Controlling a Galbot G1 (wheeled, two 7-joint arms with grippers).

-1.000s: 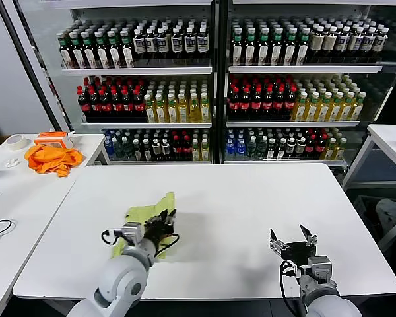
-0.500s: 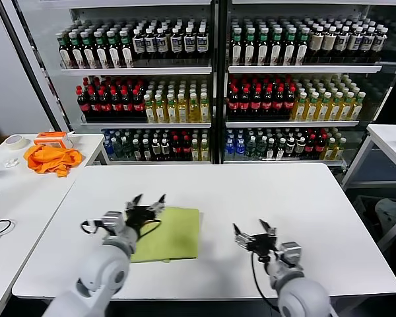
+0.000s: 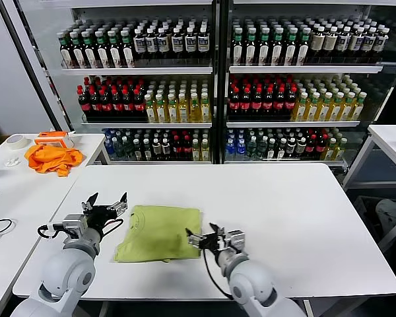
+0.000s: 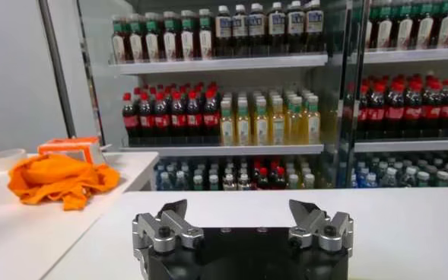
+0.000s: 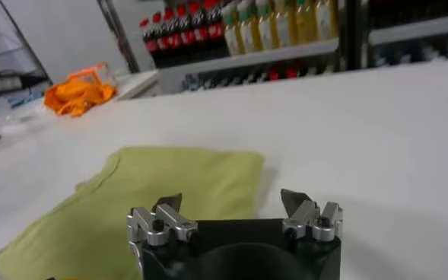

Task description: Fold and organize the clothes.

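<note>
Now the yellow-green T-shirt lies folded flat on the tabletop, roughly square; left gripper and right gripper flank it, fingers spread, empty.

Soft matt cotton T-shirt on smooth white table.

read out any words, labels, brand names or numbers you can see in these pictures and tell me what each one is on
None can be read.
Bottle labels on the shelves: too small and blurred.
T-shirt: only plain cloth faces up, no print legible.
Orange cloth, tape roll, table: no text visible.
</note>
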